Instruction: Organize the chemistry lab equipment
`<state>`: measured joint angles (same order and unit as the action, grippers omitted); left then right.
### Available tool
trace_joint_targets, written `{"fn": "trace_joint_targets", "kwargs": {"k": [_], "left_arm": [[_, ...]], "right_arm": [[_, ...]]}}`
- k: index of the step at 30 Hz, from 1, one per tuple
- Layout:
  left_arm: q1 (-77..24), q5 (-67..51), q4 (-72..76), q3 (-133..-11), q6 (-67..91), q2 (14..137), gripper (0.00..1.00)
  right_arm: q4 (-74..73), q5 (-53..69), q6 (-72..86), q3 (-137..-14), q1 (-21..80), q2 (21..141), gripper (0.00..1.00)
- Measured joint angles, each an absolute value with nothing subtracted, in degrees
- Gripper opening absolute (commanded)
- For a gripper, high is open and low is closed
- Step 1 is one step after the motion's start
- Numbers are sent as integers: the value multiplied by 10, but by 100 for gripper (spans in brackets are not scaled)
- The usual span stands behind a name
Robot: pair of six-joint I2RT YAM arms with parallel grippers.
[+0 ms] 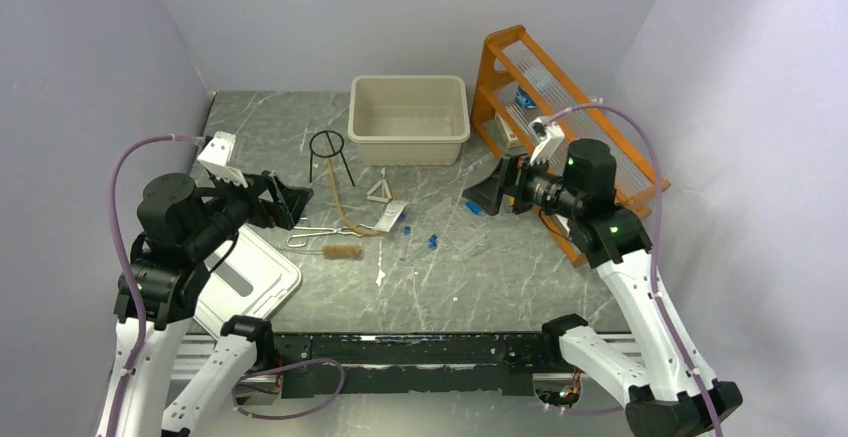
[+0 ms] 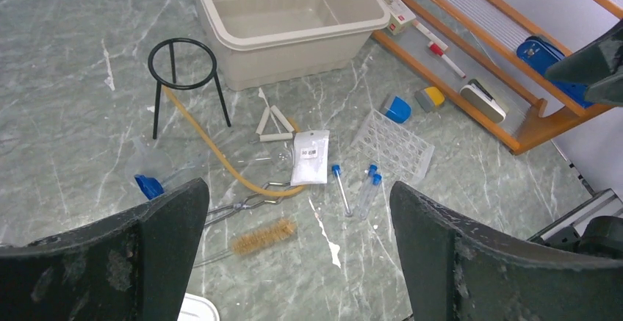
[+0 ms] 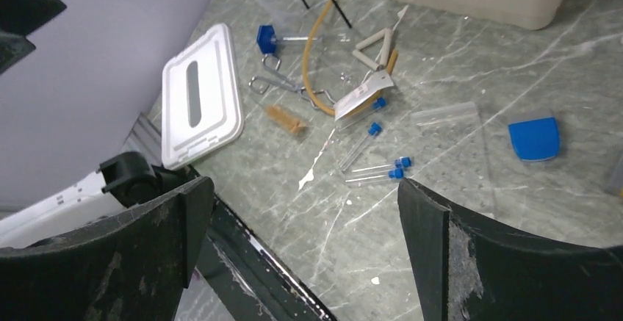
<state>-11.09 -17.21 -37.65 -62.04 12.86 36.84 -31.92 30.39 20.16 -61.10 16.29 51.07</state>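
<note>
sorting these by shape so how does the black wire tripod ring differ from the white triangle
The black wire tripod ring stands upright on its legs; the white triangle lies flat on the table. The tripod ring is thin black wire with a round top; the triangle has thick white sides and three corners. The tripod ring is clearly larger than the triangle. Both are open frames, loose in front of the beige tub.
</note>
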Motion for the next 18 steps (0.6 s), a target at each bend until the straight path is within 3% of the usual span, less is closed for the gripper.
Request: {"fn": "trace_joint_targets", "kwargs": {"k": [13, 18], "left_arm": [[-112, -216, -366, -558, 151, 350, 97], [-112, -228, -355, -529, 164, 355, 91]], "right_arm": [[-268, 92, 219, -572, 436, 618, 99], [-271, -12, 222, -540, 474, 660, 84]]}}
